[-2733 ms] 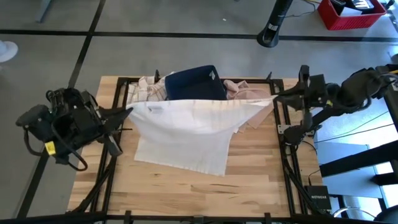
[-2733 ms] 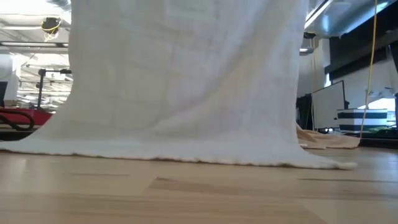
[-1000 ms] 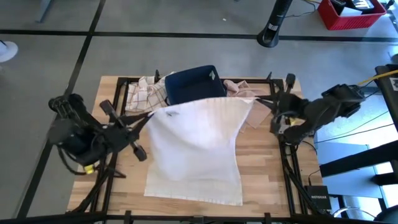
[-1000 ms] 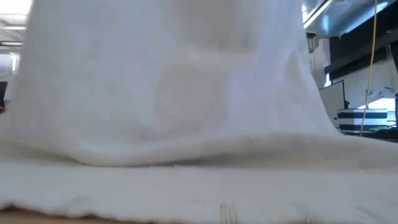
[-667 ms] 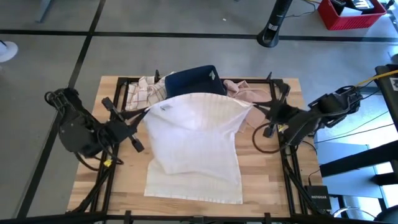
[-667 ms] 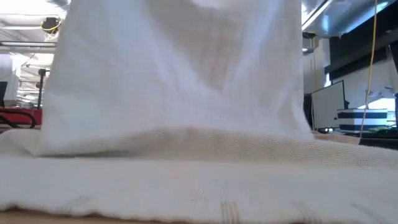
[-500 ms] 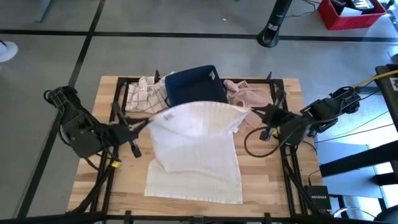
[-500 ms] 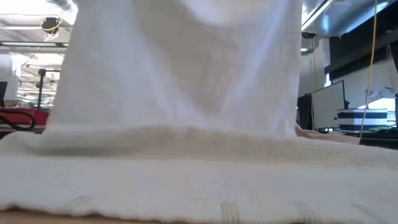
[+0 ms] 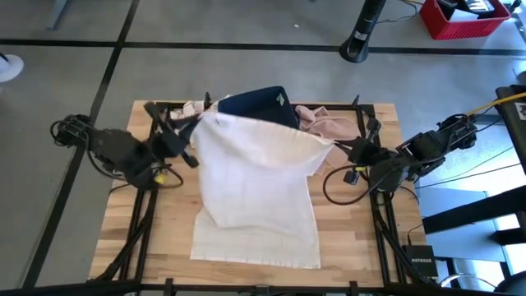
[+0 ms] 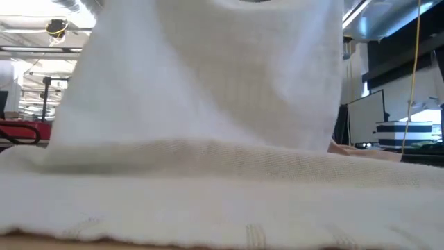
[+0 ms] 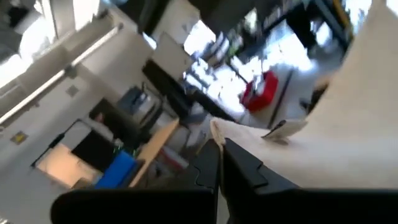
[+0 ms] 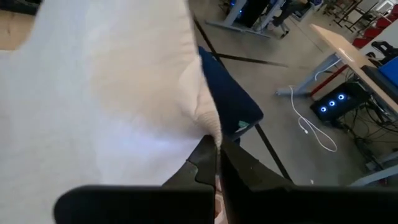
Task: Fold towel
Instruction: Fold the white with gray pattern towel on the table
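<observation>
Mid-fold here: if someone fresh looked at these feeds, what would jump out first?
The white towel held up by two corners mid-table, its lower half lying on the wooden table. The left gripper and right gripper are each shut on a corner. Behind it, a navy bin between cloths sits at the far edge.

the large white woven cloth towel (image 9: 259, 189) looks matt and soft, with a slightly coarse, ribbed weave plain in the low view (image 10: 208, 201). the light wooden butcher-block table (image 9: 362, 238) has a smooth, faintly satin finish with visible plank seams. at twelve o'clock on it lie a matt navy blue bin (image 9: 255, 105), a checked beige cloth (image 9: 187, 111) toward eleven, and a dull pink cloth (image 9: 333, 125) toward one. the black metal frame rails (image 9: 380, 230) at the table's edges look matt.
</observation>
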Controlling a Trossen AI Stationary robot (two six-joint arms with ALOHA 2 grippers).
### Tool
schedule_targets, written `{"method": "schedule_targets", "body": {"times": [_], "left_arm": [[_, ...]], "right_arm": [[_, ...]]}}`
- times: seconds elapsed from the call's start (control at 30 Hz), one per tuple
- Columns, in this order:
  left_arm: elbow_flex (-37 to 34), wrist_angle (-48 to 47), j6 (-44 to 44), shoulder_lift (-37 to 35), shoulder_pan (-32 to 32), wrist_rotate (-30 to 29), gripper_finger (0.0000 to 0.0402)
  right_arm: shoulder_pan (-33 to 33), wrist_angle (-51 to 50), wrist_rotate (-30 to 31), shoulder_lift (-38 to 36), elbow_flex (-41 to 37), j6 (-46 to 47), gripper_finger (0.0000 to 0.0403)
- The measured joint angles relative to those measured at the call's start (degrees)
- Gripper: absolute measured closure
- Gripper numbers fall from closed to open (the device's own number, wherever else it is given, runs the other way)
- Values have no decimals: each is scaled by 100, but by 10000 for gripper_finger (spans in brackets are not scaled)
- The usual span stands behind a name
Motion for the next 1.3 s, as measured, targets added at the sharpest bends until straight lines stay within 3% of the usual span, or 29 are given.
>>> {"method": "schedule_targets", "body": {"times": [0.13, 0.27, 0.4, 0.57, 0.8, 0.9, 1.17, 1.3], "left_arm": [[2, 1530, 1138, -101, 84, 744, 396], [7, 1184, 939, -221, 84, 794, 396], [7, -691, -694, -249, 65, 789, 396], [4, -3083, -3444, -144, -70, 1065, 396], [2, -3377, -5818, -79, -621, 2855, 396], [4, -3538, -6753, 22, -911, 3205, 396], [-132, -5124, -9342, 793, -1613, 3135, 396], [-594, -5638, -10328, 1241, -1749, 2456, 396]], "right_arm": [[0, 0, 0, -3, 0, -4, 395], [0, 7, -3, -4, -21, 5, 395], [0, 4, -150, -2, -202, 126, 395], [0, 384, -614, 1, -743, 226, 395], [0, 1509, -1463, 17, -1676, 213, 395], [2, 2005, -1738, 17, -2010, 208, 395], [2, 2684, -2152, 17, -2624, 276, 395], [2, 2744, -1866, 17, -2813, 344, 395]]}}
